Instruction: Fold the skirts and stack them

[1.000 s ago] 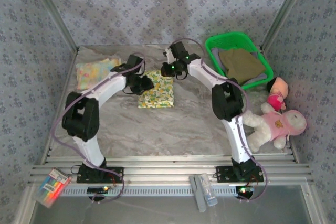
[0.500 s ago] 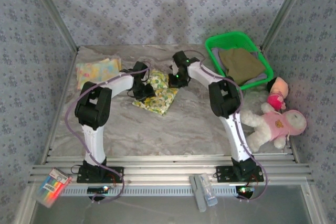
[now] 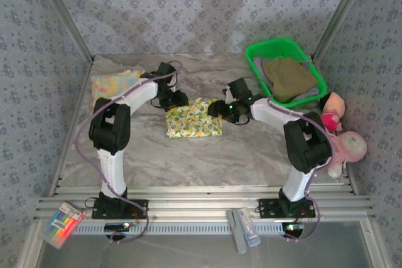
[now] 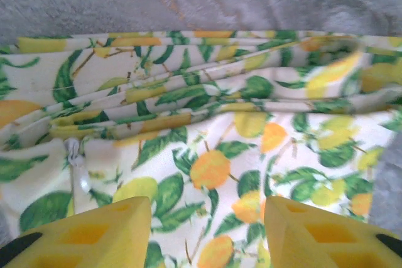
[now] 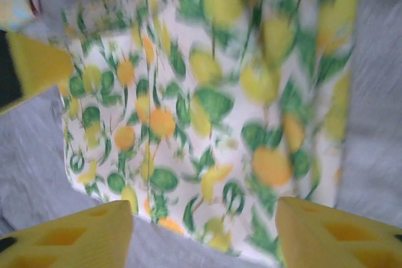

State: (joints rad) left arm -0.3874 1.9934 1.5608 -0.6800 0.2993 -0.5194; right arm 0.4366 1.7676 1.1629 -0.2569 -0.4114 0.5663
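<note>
Now, from above you can see the fruit-print skirt (image 3: 193,121) lying as a folded rectangle mid-table. The left gripper (image 3: 174,100) is at its far left corner and the right gripper (image 3: 220,109) at its right edge. The pastel floral skirt (image 3: 113,84) sits folded well off to the left, and the olive skirt (image 3: 287,77) lies in the green basket (image 3: 276,42). In your left wrist view the yellow fingers (image 4: 107,233) stand apart over stacked layers of the print, pinching nothing. The right wrist view is blurred, but its fingers (image 5: 339,233) also look spread above the cloth, not clamped on it. I'd judge this fold still needs its bunched back edge straightened. After that you'll need a low pinch from both sides, through all layers, to carry it onto the floral one without it unfolding.
</note>
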